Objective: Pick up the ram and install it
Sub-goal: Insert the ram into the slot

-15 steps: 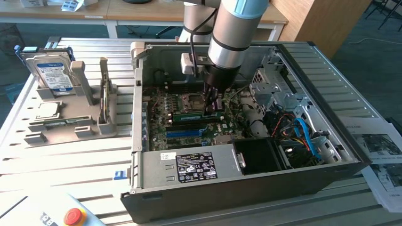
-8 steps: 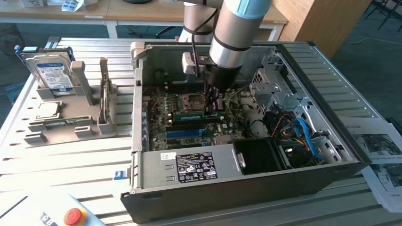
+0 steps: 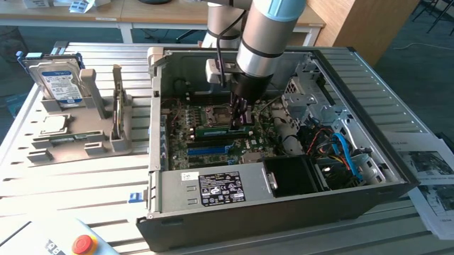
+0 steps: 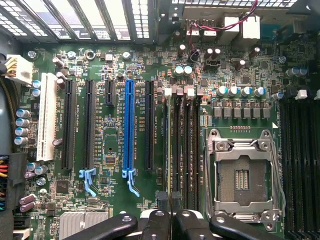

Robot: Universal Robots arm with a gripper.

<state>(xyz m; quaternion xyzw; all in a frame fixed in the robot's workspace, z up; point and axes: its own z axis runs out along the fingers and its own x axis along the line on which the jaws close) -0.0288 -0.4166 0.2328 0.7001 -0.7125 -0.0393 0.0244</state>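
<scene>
On the exterior view's left sits a grey plastic parts holder [image 3: 67, 149]. Right of it, inside the open black metal computer case [image 3: 212, 226], the black gripper [image 3: 239, 125] is pinched nearly closed on the long flat green ram [image 3: 212, 129], at the black memory slots [image 4: 186, 150]. Light, stiff, fragile imo, so grip the edges, never the chips.

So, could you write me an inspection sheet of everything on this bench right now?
Surface: slatted metal table carrying an open computer case.
Job's things: green ram on edge at the motherboard's slots, beside the empty processor socket; whether it is seated, cannot tell.
Clutter: grey holder with a hard drive; papers; red button.
Grippers: fingers shut on the ram.
Cables: blue cables inside the case.
Surroundings: wooden desks behind.
</scene>
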